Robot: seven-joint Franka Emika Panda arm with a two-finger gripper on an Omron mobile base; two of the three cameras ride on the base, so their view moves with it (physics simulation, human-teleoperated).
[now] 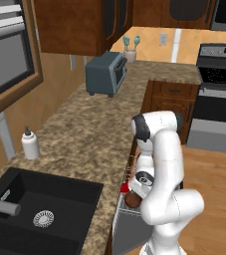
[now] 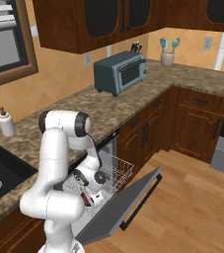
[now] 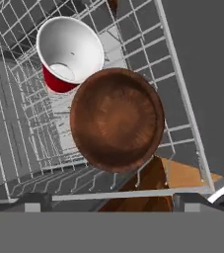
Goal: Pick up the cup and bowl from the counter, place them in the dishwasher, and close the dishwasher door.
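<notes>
Looking from the left base view, the arm bends low by the brown surface (image 1: 84,134), with the red cup (image 1: 125,187) and brown bowl (image 1: 132,198) down in the dishwasher (image 1: 122,226). From the right base view, the dishwasher door (image 2: 121,205) hangs open, so lifting carelessly could bump the white rack (image 2: 114,170). In the hand view, the claw (image 3: 108,201) is spread wide with nothing in it, and the bowl (image 3: 116,126) leans against the cup (image 3: 66,54), so it might tip or slide.

bowl (image 3: 116,119) and cup (image 3: 68,54) crowding white wire rack (image 3: 182,94)
</notes>
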